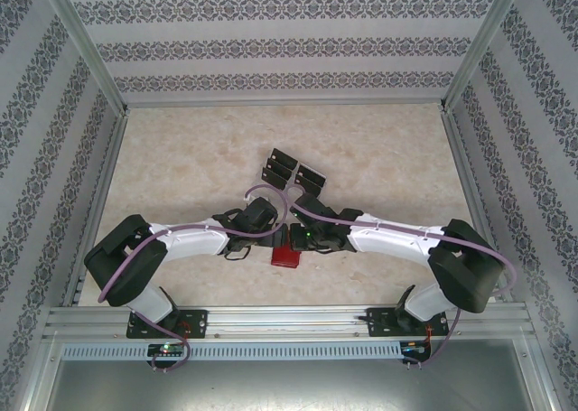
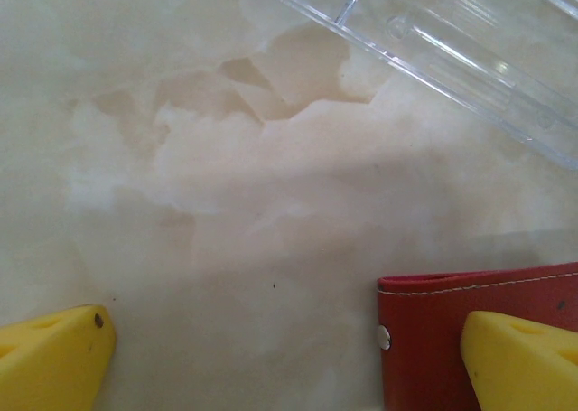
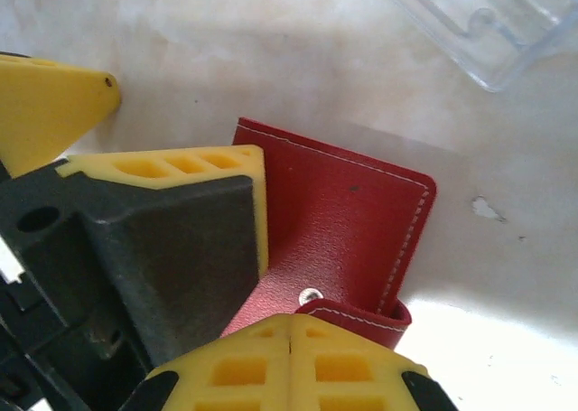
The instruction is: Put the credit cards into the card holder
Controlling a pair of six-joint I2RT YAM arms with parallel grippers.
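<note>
The red card holder [image 1: 286, 256] lies on the table between the two arms. My right gripper [image 3: 291, 319] is shut, its yellow tips meeting at the holder's snap tab [image 3: 366, 318], which curls up against them. The card holder's body [image 3: 352, 212] lies flat beyond. My left gripper [image 2: 284, 339] stands wide open, with its right finger [image 2: 524, 361] over the holder's left part [image 2: 433, 339] and its left finger [image 2: 54, 357] over bare table. The black credit cards [image 1: 293, 171] stand in rows a short way behind both grippers.
A clear plastic tray [image 2: 470, 59] lies just beyond the card holder, and its corner [image 3: 479, 23] reaches the right wrist view. The left gripper's finger [image 3: 172, 239] crowds the holder's left side. Patterned walls and metal posts ring the marbled table [image 1: 181, 158].
</note>
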